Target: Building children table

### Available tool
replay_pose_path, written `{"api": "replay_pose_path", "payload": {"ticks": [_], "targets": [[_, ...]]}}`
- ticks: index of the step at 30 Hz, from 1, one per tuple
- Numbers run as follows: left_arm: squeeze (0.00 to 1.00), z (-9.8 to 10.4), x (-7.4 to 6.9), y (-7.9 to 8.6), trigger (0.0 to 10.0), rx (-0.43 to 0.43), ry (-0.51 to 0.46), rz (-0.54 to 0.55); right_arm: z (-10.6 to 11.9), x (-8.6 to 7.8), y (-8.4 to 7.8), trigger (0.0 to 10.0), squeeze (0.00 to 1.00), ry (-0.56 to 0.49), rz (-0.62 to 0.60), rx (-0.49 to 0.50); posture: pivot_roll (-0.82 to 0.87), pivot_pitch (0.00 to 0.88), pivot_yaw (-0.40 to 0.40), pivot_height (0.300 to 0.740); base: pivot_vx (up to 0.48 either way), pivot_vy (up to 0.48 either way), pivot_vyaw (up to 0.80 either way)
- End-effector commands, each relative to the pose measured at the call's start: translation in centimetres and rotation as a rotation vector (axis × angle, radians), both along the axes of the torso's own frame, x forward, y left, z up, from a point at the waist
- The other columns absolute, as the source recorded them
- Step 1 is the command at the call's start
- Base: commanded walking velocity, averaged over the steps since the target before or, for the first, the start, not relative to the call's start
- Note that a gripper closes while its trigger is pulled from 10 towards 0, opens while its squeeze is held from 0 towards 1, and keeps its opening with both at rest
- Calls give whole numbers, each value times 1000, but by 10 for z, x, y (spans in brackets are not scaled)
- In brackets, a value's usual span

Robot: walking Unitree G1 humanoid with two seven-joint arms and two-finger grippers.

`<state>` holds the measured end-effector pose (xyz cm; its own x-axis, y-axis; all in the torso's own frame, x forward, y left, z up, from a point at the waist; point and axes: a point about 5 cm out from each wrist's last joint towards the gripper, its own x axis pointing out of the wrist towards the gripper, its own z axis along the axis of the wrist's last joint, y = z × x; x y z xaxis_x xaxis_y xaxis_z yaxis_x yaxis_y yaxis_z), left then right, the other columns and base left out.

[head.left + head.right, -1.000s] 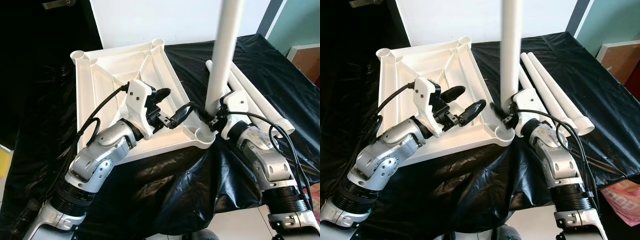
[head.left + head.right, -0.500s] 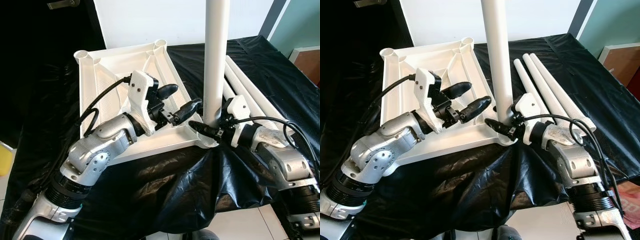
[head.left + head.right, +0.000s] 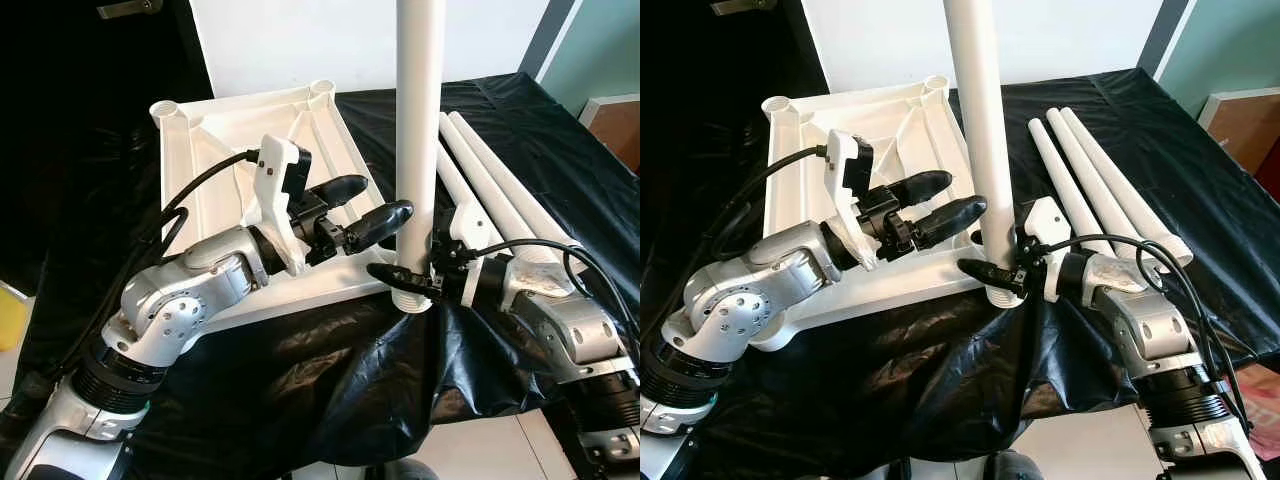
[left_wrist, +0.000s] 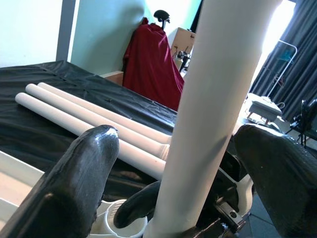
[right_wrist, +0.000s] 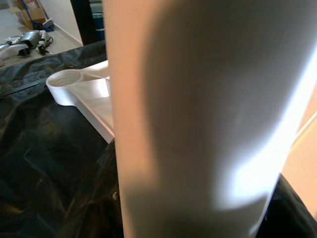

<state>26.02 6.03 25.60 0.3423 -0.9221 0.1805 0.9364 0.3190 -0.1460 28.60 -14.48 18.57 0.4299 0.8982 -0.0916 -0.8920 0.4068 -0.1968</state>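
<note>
From the head camera I see the white moulded-plastic tabletop (image 3: 250, 150) lying upside down, ribs up, on a surface draped in crinkled black sheeting (image 3: 560, 130). It has round leg sockets at its corners; two show at the far edge.

My right end effector (image 3: 412, 281) is clamped around the base of a long white plastic table leg (image 3: 418, 120), which it holds upright, out of the socket, at the tabletop's near right corner. One black finger crosses in front of the tube just above its ribbed bottom end. In the right wrist view the leg (image 5: 198, 114) is so close that I cannot see its bottom end, though another corner socket of the tabletop (image 5: 67, 79) shows beyond it.

My left end effector (image 3: 358, 205) hovers over the tabletop just left of that upright leg, its two black fingers spread wide with nothing between them. The tip of the nearer finger is just beside the tube (touching or not, I cannot tell). In the left wrist view its fingers (image 4: 81, 173) flank the leg (image 4: 218, 99).

Three more white plastic legs (image 3: 1095, 170) lie side by side on the sheeting, to the right of the upright leg.

A dark red cloth over a chair (image 4: 151, 64) stands in the room behind.
</note>
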Motion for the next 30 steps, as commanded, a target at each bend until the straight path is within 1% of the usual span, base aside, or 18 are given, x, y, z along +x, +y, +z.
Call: {"api": "replay_pose_path", "payload": {"ticks": [1, 5, 14, 19, 22, 23, 25, 26, 30], "targets": [[0, 10, -38, -7, 10000, -42, -207, -686, -1, -4, 8, 10000, 0, 23, 55, 13, 13, 88, -31, 740, 0, 0, 0], [0, 11, -38, -9, 10000, -45, -218, -681, -3, -6, 11, 10000, 0, 38, 74, 15, 14, 88, -32, 740, 0, 0, 0], [0, 20, -35, -16, 10000, -65, -250, -672, -12, -10, 23, 10000, 0, 81, 139, 13, 14, 87, -35, 740, 0, 0, 0], [0, 23, -34, -17, 10000, -72, -253, -673, -15, -12, 25, 10000, 0, 94, 163, 3, 14, 85, -34, 740, 0, 0, 0], [0, 24, -36, -18, 10000, -76, -246, -698, -16, -13, 26, 10000, 0, 103, 172, 4, 12, 84, -32, 740, 0, 0, 0], [0, 24, -37, -18, 5725, -80, -231, -724, -16, -14, 26, 10000, 0, 108, 176, 2, 10, 84, -32, 740, 0, 0, 0], [0, 24, -37, -18, 5725, -80, -231, -724, -16, -14, 26, 10000, 0, 108, 176, 2, 10, 84, -32, 740, 0, 0, 0], [0, 24, -38, -18, 0, -85, -210, -739, -17, -14, 26, 10000, 0, 111, 178, -2, 10, 84, -32, 740, 0, 0, 0], [0, 23, -37, -17, 0, -87, -190, -753, -17, -14, 25, 10000, 0, 118, 180, -10, 6, 79, -31, 740, 0, 0, 0]]}}
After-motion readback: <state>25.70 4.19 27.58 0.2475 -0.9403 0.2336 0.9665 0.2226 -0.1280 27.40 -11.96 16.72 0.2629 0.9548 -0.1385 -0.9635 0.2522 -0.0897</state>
